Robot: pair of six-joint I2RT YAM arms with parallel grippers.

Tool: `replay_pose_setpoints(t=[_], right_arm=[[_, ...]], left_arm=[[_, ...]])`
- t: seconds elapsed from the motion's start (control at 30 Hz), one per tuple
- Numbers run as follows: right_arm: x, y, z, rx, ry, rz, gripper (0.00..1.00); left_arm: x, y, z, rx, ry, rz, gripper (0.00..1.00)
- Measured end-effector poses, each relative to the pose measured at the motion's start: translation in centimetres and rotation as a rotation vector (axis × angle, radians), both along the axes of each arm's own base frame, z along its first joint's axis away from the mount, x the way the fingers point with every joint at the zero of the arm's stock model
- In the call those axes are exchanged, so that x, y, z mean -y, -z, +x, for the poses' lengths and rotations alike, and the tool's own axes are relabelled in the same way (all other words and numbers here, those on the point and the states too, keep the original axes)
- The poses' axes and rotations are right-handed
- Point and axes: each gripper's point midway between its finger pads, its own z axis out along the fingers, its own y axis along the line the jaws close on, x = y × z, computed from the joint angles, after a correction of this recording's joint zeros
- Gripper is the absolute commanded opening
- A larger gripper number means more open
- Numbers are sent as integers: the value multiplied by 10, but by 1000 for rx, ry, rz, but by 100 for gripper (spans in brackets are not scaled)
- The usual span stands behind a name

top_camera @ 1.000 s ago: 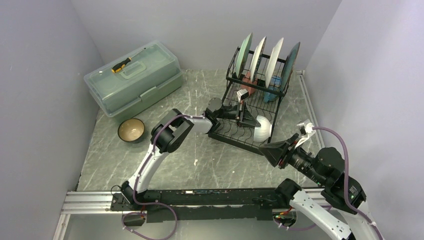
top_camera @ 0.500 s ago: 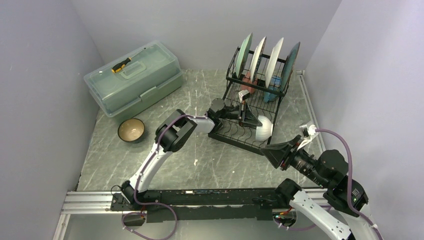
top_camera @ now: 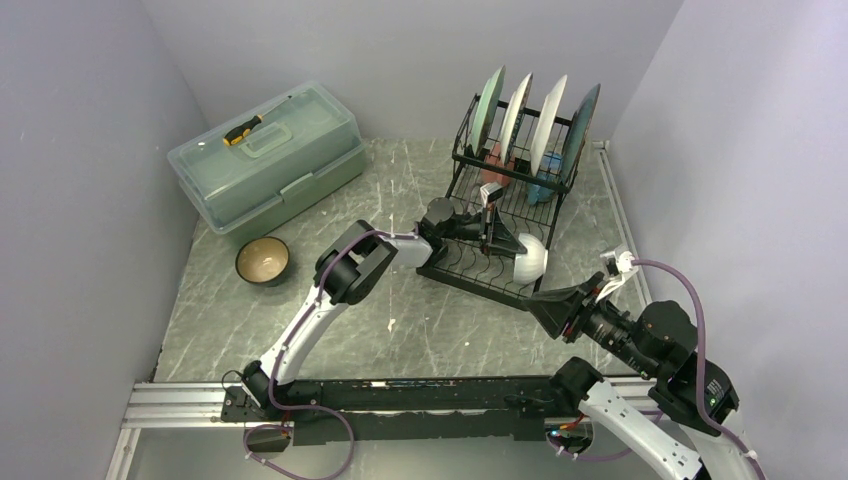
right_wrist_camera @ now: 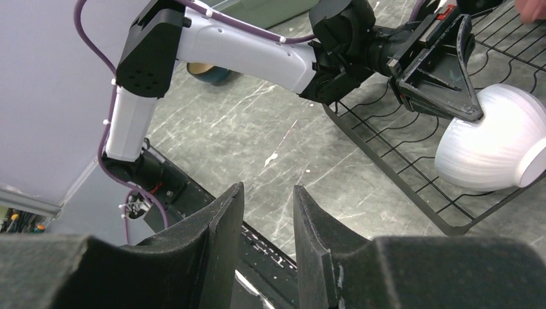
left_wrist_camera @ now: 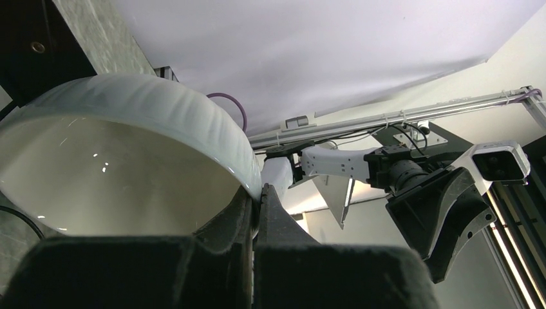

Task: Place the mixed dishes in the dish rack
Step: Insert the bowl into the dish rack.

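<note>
DISH LOADING, FINAL STRETCH: We see the left gripper (top_camera: 514,247) clamped on the rim of the white bowl (top_camera: 532,258), which is tipped on its side at the front right corner of the rack (top_camera: 462,268). It is low on the bottom tier, though we cannot tell whether it bears fully on the wires. From the left wrist we see the pads pinching the bowl's wall, one inside and one outside. The right gripper (top_camera: 548,303) hangs just off that same corner, its fingers a narrow gap apart with nothing between them. At the back of the rack four plates (top_camera: 517,108) stand upright in the top tier's slots, and beneath them sit a pink mug (top_camera: 489,160) and a blue mug (top_camera: 541,186). By our reckoning the job is nearly through: once this bowl is let go, only the tan bowl (top_camera: 262,261) is left to load — it sits upright on the table (top_camera: 420,330), well to the rack's left. That last fetch looks to us like work for the left arm, the nearer of the two.
</note>
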Motion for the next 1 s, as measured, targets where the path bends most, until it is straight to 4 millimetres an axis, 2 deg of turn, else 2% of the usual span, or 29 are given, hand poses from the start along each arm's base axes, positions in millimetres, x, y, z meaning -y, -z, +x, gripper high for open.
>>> replay_pose_setpoints(t=[1.0], right_arm=[[4,1,2,12,16,-21,37]], left_arm=[[7,5,6,-9,-17,10,0]])
